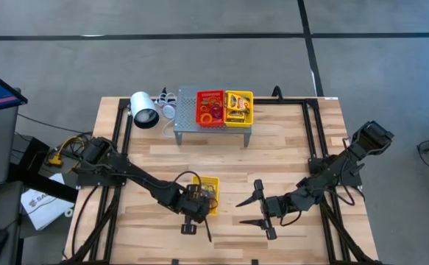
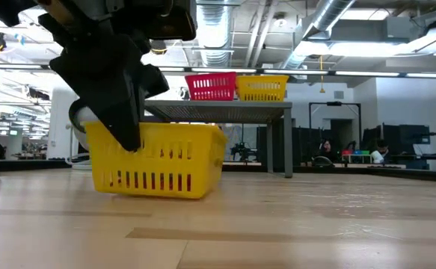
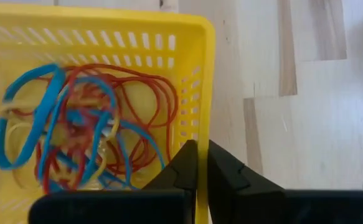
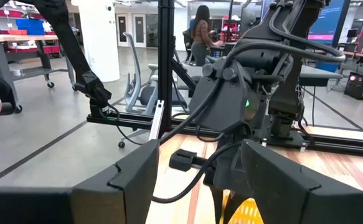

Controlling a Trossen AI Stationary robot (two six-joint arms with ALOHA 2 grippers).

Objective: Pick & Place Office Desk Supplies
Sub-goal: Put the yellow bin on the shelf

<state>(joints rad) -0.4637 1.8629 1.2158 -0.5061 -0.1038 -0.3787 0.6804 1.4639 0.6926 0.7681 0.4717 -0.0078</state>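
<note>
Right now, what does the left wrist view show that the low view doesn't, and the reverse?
Left wrist only: the contents of the yellow tray, a tangle of red, blue and yellow rubber bands, and the left gripper with its jaws shut on the tray's wall, one finger inside and one outside.

Low only: the grey stand behind, carrying a red basket and a second yellow basket, plus the room beyond.

Both: the same yellow tray on the wooden table, with the left gripper at its rim.
</note>
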